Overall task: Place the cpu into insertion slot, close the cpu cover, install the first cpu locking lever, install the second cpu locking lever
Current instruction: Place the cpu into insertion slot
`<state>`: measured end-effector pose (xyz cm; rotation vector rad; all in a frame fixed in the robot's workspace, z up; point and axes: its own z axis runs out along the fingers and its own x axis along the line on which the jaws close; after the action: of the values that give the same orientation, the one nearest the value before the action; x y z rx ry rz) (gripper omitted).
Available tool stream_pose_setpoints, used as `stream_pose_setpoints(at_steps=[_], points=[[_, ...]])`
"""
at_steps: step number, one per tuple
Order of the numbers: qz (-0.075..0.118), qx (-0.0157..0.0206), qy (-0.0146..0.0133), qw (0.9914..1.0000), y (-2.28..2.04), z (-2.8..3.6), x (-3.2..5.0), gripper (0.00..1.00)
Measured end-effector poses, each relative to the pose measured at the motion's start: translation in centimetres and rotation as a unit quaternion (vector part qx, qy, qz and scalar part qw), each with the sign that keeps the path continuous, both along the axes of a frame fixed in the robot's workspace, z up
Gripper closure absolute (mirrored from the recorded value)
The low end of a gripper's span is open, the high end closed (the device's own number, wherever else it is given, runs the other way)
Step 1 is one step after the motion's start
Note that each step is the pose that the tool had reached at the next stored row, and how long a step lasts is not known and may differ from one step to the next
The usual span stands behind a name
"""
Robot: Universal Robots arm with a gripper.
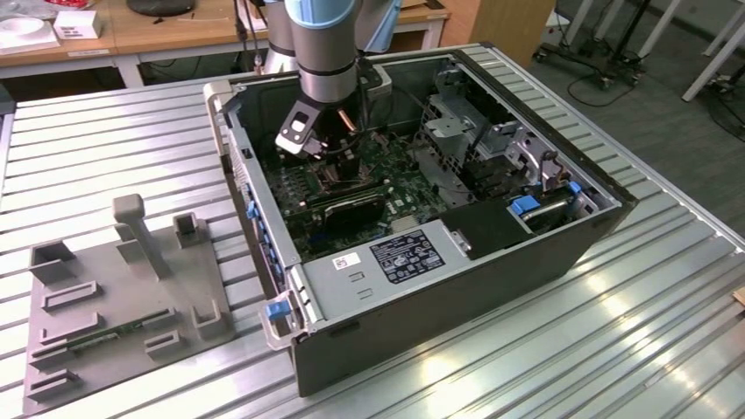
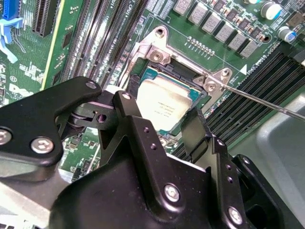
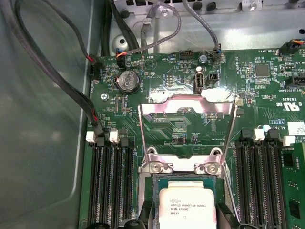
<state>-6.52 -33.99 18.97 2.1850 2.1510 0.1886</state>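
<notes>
— Fingers (image 2: 138, 133) first: what have they got?
— They are closing on the cpu (image 2: 164, 106), with their black tips beside two opposite edges, as both wrist views show. The gripper (image 3: 186, 217) is low over the board.
— And the chip itself?
— It lies flat in the insertion slot (image 3: 181, 167), printed face up.
— Cover?
— The cpu cover (image 3: 187, 106) stands raised at one side of the slot, and the green motherboard (image 3: 157, 71) shows through its window. A thin locking lever (image 2: 267, 102) sticks out free from one slot corner.
— Further out?
— Black memory slots (image 3: 112, 186) flank the socket, and a coin battery (image 3: 127, 81) sits beyond the cover. In the exterior view the open computer case (image 1: 466, 297) lies on a ribbed metal surface (image 1: 652, 332). A grey fixture plate (image 1: 117, 305) lies toward the exterior view's left.
</notes>
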Motion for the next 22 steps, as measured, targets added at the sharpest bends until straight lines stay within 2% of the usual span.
stream_pose_setpoints(at_steps=[13, 19, 22], points=[[0.0, 0.0, 0.0002, 1.0, 0.0, 0.0, 0.0, 0.43], [0.0, 0.0002, 0.0002, 1.0, 0.0, 0.43, 0.0, 0.43], [0.0, 0.0001, 0.0001, 1.0, 0.0, 0.44, 0.0, 0.43]])
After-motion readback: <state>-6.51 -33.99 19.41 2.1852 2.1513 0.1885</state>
